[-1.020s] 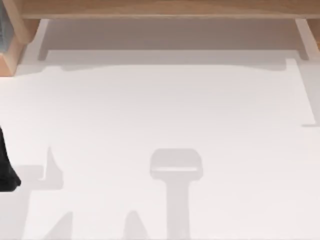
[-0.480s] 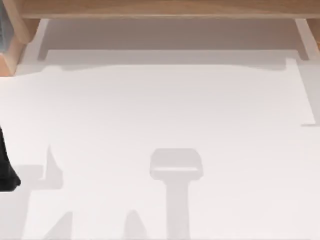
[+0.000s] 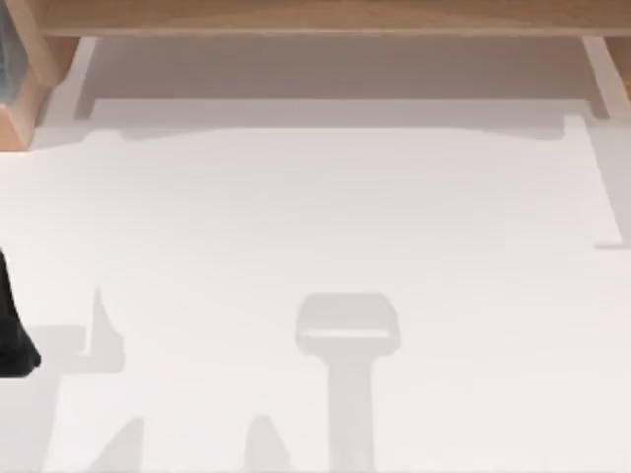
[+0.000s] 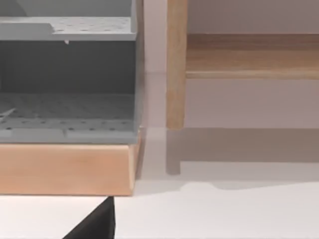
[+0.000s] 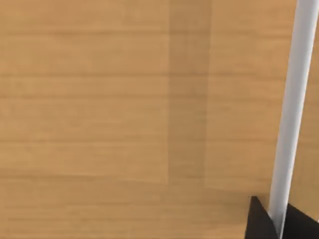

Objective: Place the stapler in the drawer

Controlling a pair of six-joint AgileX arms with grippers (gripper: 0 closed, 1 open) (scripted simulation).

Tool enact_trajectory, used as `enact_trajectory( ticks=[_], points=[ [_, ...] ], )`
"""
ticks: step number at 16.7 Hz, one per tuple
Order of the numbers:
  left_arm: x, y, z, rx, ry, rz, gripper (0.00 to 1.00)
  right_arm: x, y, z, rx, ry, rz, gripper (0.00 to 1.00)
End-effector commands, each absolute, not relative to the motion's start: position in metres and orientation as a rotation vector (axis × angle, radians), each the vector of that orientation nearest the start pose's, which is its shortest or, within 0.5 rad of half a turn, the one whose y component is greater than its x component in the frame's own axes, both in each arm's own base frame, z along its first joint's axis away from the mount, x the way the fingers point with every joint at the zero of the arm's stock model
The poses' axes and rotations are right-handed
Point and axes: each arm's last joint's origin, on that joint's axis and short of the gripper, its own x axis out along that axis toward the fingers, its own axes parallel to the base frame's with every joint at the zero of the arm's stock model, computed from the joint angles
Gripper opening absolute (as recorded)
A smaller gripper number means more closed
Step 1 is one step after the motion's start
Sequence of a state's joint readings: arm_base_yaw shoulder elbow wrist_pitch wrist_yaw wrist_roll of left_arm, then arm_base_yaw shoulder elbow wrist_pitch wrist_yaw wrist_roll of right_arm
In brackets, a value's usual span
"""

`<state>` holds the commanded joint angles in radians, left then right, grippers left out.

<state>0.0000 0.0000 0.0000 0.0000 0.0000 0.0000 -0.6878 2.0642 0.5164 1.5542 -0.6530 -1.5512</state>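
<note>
The right gripper (image 5: 279,225) has one black tip on each side of a thin white bar (image 5: 291,109). Both tips touch the bar, so they look like they are pinching it. Right behind the bar is a flat wooden front (image 5: 99,99), very close to the camera. The bar is likely the handle of the drawer, and the wood is likely the drawer's face.

The left gripper (image 4: 97,226) hangs low over the white tabletop (image 3: 315,217), at the table's left edge, where the left arm (image 3: 12,330) pokes in. Whether it is spread or pressed together cannot be told, and it looks parked. In front of it stands a gray box with dotted shelves (image 4: 65,74) on a wooden base (image 4: 65,169). Beside that is a wooden post (image 4: 175,64).

The step in hand looks like opening the drawer, an early part of the job. Next, the right arm would need to pull the bar straight out, keeping its hold so the bar does not slip. After that, the stapler has to be found, picked up and carried over.

Where the stapler is cannot be told. The drawer's edges are cut off, so how far it is open is hard to say. A wooden shelf (image 3: 315,15) runs along the far side of the table.
</note>
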Motion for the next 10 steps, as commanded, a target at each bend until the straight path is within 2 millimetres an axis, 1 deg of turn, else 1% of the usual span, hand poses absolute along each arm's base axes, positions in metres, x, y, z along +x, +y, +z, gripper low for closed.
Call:
enact_trajectory(
  ticks=[2,7,9,10],
  points=[
    [0.106,-0.001,0.160,0.000,0.000,0.000,1.00,0.261,-0.180,0.088,-1.567,0.007,-0.003,0.00],
    [0.106,-0.001,0.160,0.000,0.000,0.000,1.00,0.301,-0.180,0.088,-1.567,0.010,-0.006,0.00],
    [0.106,-0.001,0.160,0.000,0.000,0.000,1.00,0.311,-0.180,0.088,-1.566,0.012,-0.007,0.00],
    [0.106,-0.001,0.160,0.000,0.000,0.000,1.00,0.313,-0.180,0.088,-1.566,0.013,-0.007,0.00]
  ],
)
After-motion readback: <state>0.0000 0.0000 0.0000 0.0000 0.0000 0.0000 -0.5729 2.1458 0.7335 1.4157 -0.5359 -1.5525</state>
